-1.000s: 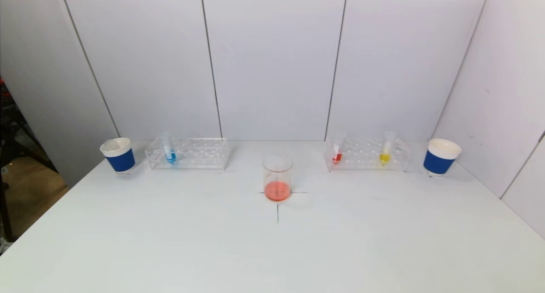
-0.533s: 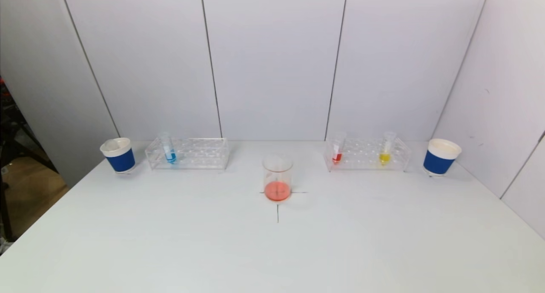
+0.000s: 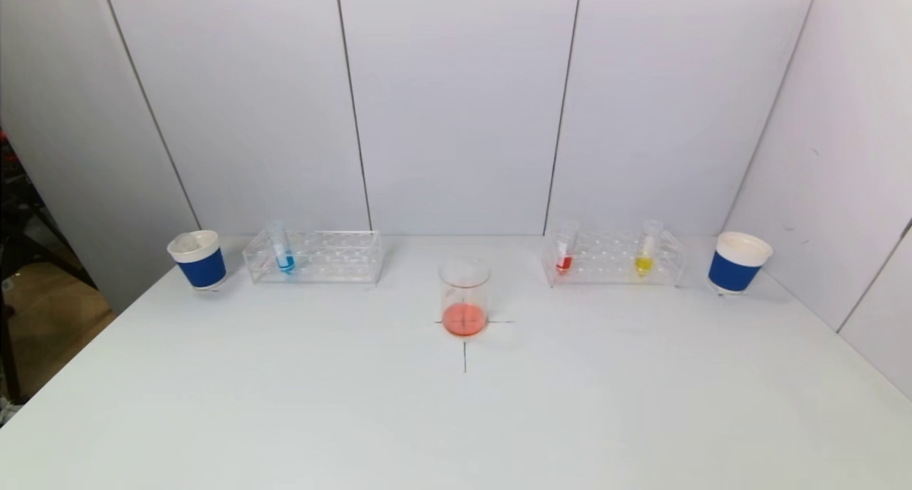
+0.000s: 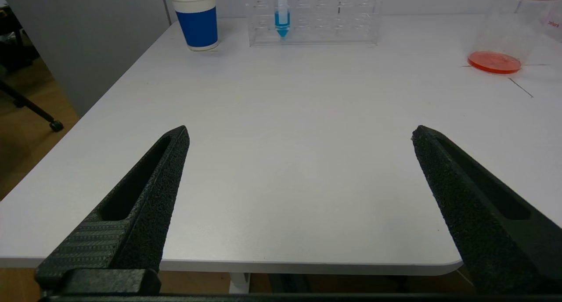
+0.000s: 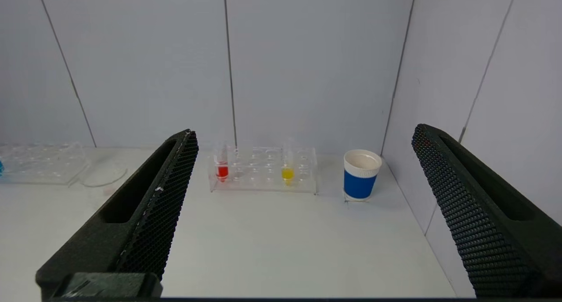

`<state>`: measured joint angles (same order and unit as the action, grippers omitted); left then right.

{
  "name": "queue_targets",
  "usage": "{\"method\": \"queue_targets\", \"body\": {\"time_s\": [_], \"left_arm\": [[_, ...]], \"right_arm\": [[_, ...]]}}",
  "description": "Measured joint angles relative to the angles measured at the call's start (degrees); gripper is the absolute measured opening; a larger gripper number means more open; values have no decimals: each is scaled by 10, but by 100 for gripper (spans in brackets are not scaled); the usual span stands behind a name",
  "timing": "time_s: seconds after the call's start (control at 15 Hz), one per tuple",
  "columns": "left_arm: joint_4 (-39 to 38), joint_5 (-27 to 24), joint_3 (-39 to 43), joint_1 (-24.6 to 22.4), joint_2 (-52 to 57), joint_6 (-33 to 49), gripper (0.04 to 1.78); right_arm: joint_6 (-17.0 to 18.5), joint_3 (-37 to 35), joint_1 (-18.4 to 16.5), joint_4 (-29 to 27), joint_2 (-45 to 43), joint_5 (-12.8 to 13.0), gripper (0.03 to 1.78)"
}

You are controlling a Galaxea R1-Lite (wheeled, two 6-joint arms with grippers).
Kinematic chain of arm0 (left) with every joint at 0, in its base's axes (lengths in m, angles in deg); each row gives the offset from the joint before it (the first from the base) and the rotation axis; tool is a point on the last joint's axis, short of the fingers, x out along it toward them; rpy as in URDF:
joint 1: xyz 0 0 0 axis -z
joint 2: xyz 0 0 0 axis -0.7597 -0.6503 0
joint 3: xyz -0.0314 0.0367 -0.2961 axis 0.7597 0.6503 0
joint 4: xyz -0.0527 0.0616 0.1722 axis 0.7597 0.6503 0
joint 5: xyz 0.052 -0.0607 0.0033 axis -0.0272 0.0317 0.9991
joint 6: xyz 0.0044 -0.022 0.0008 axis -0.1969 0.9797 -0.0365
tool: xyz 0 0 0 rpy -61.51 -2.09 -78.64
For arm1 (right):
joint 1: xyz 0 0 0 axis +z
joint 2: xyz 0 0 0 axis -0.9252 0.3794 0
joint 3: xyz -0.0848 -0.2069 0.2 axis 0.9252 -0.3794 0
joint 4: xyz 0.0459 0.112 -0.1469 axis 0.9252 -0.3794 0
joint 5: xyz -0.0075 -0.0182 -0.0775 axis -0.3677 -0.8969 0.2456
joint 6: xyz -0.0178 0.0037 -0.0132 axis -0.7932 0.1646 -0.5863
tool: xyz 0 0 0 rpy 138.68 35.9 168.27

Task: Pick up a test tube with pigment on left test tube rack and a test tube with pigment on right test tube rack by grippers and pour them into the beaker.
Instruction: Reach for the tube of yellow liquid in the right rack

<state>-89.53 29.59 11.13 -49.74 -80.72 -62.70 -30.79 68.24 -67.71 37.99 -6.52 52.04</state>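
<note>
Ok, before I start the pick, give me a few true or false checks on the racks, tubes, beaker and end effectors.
1. The left rack holds one blue tube. True.
2. The right rack holds three tubes. False: two, a red tube and a yellow tube.
3. The beaker is empty. False: it holds reddish-orange liquid.
4. The left end effector grips a tube. False: open, holding nothing.
5. The right end effector is open. True.

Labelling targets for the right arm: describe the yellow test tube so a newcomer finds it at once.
Start at the clear right test tube rack at the back of the white table, between the beaker and the right blue paper cup. It holds two tubes. The yellow test tube stands nearer the cup; its neighbour, the red test tube, stands at the beaker end.
</note>
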Motion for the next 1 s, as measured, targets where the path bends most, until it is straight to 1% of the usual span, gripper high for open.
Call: {"method": "queue_targets", "body": {"time_s": [0.33,0.8,1.0], "left_arm": [[0,0,0,0,0,0,177],[0,0,0,0,0,0,177],[0,0,0,0,0,0,177]], "right_arm": [[5,24,0,114,164,1,177],[9,25,0,283,382,5,177],[9,19,0,368,475,7,177]]}}
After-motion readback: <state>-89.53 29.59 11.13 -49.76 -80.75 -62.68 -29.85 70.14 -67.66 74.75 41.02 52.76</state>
